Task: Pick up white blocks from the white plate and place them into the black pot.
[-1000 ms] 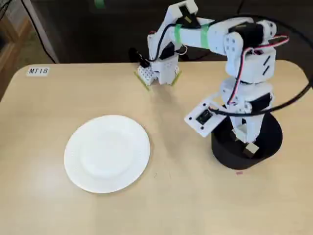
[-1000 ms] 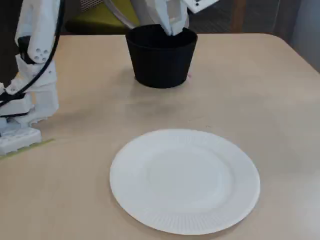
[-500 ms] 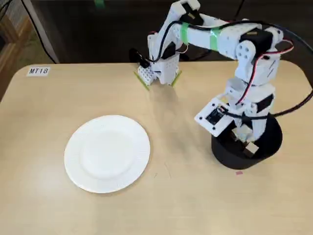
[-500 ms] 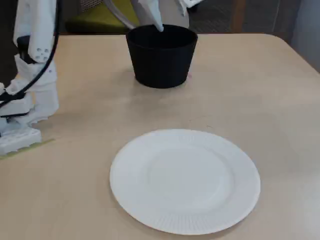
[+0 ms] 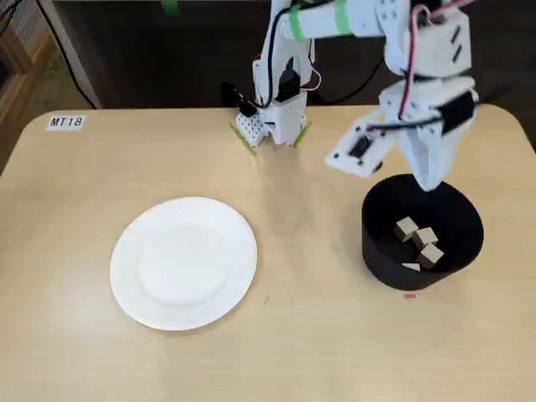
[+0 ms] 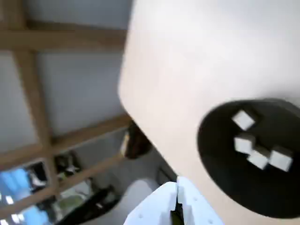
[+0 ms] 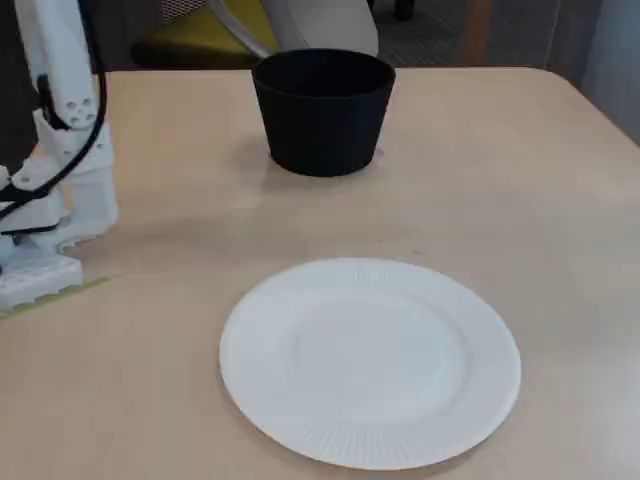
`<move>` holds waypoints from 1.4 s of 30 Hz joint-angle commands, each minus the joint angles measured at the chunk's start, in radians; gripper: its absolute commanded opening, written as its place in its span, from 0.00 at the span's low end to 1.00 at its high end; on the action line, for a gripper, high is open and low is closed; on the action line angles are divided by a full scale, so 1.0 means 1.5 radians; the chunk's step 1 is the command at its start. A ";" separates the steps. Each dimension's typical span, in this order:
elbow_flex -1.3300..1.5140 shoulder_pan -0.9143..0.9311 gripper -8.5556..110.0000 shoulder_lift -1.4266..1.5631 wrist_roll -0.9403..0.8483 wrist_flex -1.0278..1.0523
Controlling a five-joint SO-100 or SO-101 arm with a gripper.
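Seeing the plate [image 5: 182, 262] bare and four blocks [image 5: 418, 243] in the pot [image 5: 422, 241], we should lift the empty, pressed-together pincer [image 5: 428, 182] clear of the rim.

Wrist view blurred; tool [image 6: 177, 206] cut off at its bottom edge, jaw state unreadable.

Matt black pot [image 7: 322, 115], ribbed papery white plate [image 7: 370, 362], smooth wood-look table [image 7: 540, 200]
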 commanded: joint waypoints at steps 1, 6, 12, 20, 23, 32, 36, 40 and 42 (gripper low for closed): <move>-0.002 0.058 0.05 0.138 -0.018 -0.067; 0.000 0.133 0.05 0.262 -0.017 -0.122; 0.244 0.201 0.05 0.527 0.017 -0.277; 0.697 0.222 0.05 0.806 0.051 -0.357; 0.844 0.245 0.05 0.851 0.050 -0.379; 1.182 0.318 0.05 0.982 0.038 -0.387; 1.299 0.332 0.05 1.068 0.042 -0.350; 1.360 0.325 0.05 1.069 0.028 -0.351; 1.390 0.328 0.05 1.069 0.024 -0.356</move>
